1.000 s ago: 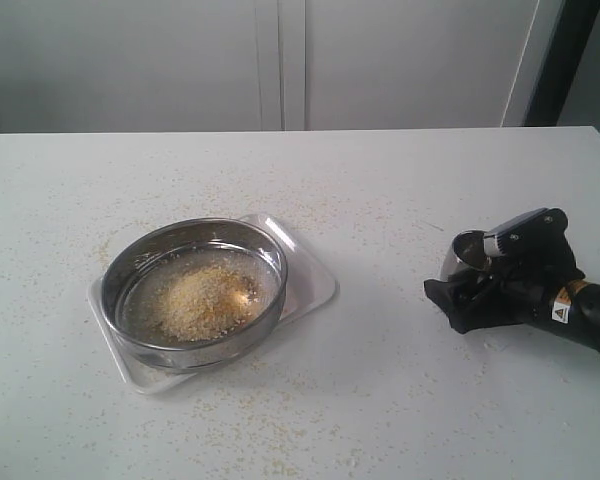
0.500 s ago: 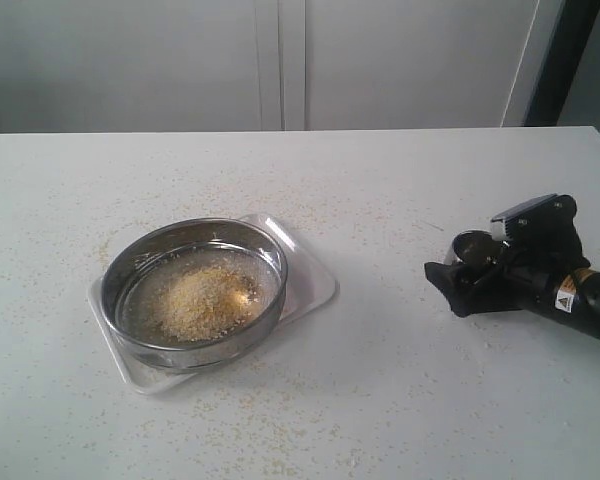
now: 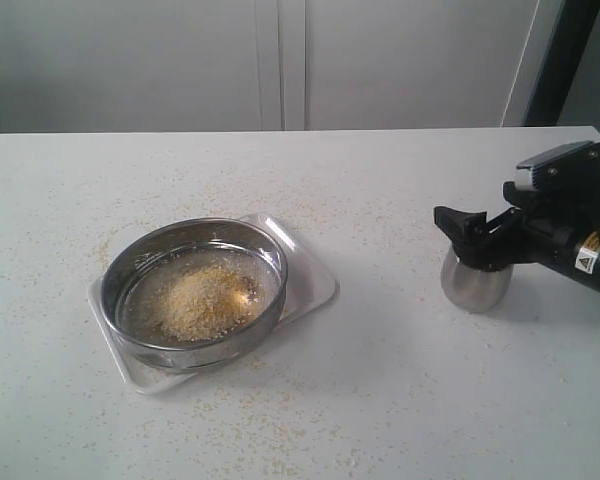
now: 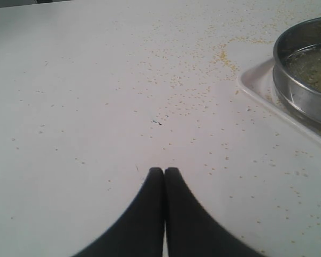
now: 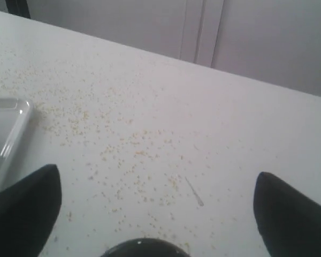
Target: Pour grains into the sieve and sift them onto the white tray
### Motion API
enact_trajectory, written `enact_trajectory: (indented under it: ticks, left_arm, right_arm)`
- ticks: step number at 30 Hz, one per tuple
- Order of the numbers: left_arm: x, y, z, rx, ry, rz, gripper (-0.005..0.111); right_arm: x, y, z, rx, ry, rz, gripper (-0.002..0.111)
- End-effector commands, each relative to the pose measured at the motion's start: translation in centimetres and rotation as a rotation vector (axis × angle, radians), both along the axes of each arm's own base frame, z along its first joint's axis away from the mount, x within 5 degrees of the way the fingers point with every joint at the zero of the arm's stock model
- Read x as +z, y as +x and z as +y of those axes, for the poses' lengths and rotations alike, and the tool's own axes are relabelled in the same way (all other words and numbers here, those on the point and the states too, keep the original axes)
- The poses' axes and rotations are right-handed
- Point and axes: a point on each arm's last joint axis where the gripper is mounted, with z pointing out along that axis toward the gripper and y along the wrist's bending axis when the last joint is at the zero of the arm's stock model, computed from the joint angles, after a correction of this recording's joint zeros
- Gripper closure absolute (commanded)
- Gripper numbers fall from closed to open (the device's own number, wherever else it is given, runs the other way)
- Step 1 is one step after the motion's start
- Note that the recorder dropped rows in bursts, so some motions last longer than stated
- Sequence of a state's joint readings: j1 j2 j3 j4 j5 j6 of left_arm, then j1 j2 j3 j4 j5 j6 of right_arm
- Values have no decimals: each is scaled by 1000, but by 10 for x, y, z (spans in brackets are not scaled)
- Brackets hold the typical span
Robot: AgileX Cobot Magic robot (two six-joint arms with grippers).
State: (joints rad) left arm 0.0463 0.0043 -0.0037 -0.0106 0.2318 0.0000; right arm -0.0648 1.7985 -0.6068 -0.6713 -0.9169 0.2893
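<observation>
The sieve (image 3: pixel 194 292), a wide steel ring with a mesh bottom, rests on the white tray (image 3: pixel 312 280) at the left of the exterior view. A heap of yellow and whitish grains (image 3: pixel 202 300) lies inside it. At the right a small steel cup (image 3: pixel 475 283) stands upright on the table. My right gripper (image 3: pixel 472 232) hovers just above the cup, open, and its fingers (image 5: pixel 27 209) stand wide apart with nothing between them. The cup's rim (image 5: pixel 144 249) shows below them. My left gripper (image 4: pixel 164 170) is shut and empty over bare table, beside the sieve (image 4: pixel 302 75) and the tray (image 4: pixel 257 88).
Sparse crumbs (image 3: pixel 270 430) are scattered over the white tabletop, thickest around the tray. A white cabinet wall (image 3: pixel 280 60) runs behind the table's far edge. The tray's corner (image 5: pixel 10 120) shows in the right wrist view.
The cup, tilted low in the right gripper a second ago, now stands upright on the table. The right gripper has risen above it.
</observation>
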Motion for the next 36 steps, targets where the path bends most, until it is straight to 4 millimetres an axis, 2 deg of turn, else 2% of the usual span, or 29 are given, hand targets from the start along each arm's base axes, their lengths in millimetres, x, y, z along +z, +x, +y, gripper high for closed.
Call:
enact_trajectory:
  ticks: [1,5,7,17,22,26,32,36]
  left_arm:
    - [-1,0,0,2,-9,0,107]
    - [-1,0,0,2,-9,0,107]
    - [-1,0,0,2,-9,0,107]
    - [-1,0,0,2,-9,0,107]
    - [-1,0,0,2,-9,0,107]
    - [-1,0,0,2,-9,0,107]
    - [-1,0,0,2,-9,0,107]
    - [-1,0,0,2,-9,0,107]
  right_arm:
    - [18,-4,1,20,14,-49,18]
    - [30,-6,1,22,37,-74,20]
    - [37,-8,2,11,75,-72,27]
    - [56,-18,8,85,117,-69,81]
    - [62,-25,13,133,167,-25,101]
    - [67,-28,15,143,221,6,107]
    - [73,-32,16,168,179,-6,107]
    - [78,-31,12,108,183,62,107]
